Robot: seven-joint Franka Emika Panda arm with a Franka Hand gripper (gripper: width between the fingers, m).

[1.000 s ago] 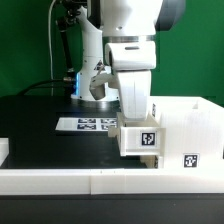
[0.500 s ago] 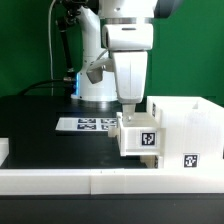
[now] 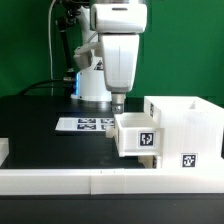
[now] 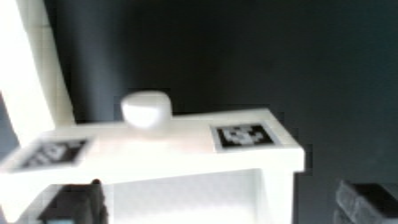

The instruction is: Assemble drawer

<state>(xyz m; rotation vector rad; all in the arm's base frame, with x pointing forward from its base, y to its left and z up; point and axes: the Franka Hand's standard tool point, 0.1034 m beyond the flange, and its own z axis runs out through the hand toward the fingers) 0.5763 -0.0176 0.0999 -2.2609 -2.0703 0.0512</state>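
- Exterior view puts the drawer's small tray (image 3: 137, 136) part-way into the front of the drawer housing (image 3: 185, 128); its tagged face sticks out toward the exterior view's left, just behind the long white rail (image 3: 110, 178).
- A second ago the arm stood low over that tray, with its hand right at the tray's top; now the gripper (image 3: 118, 100) has lifted clear and shifted toward the exterior view's left, and hangs above and just behind the tray's outer edge.
- The tray has shifted only slightly to the exterior view's left, along with the housing, so I judge it released and resting in the housing on its own.
- In the wrist view the tray top (image 4: 151, 145) lies below the camera, and a small white knob (image 4: 146, 108) stands at its far edge.
- The dark fingertips (image 4: 68, 203) show only at the lower corners of that picture, far apart, with nothing between them: the jaws are spread wide and empty.
- Since the tray still juts out, the insertion looks unfinished; a push on the tagged face would likely seat it.
- Beyond the tray, the marker board (image 3: 86, 125) lies flat on the black table (image 3: 40, 130), untouched.
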